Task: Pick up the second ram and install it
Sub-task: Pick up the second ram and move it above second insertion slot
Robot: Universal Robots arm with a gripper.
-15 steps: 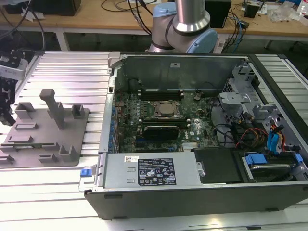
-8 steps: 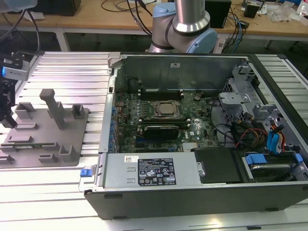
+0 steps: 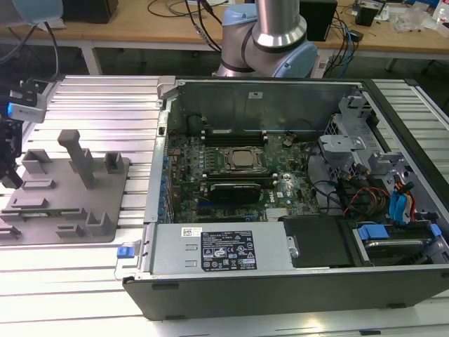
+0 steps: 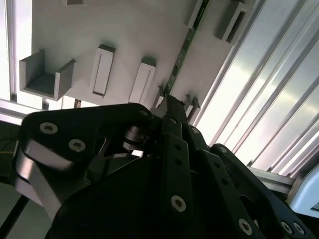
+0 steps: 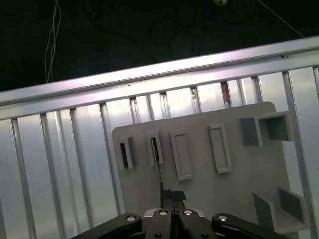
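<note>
The second ram (image 5: 157,167) is a thin green stick seen edge-on, standing in a slot of the grey fixture plate (image 5: 199,194). In the second wrist view the ram (image 4: 183,47) runs away from the fingertips across the plate (image 4: 124,35). My gripper (image 5: 172,195) has its black fingers pressed together on the near end of the stick, and the second wrist view shows the gripper (image 4: 168,102) the same way. In the exterior view the gripper (image 3: 8,165) hangs over the far left end of the fixture plate (image 3: 105,217), well apart from the open computer case (image 3: 161,126).
The motherboard (image 3: 277,189) lies inside the case with a CPU socket (image 3: 242,160) and long black memory slots (image 3: 235,133) beside it. Grey fixture blocks (image 3: 77,158) stick up from the plate. Ribbed aluminium table (image 3: 105,105) surrounds it. Drive bays and cables (image 3: 393,203) fill the case's right side.
</note>
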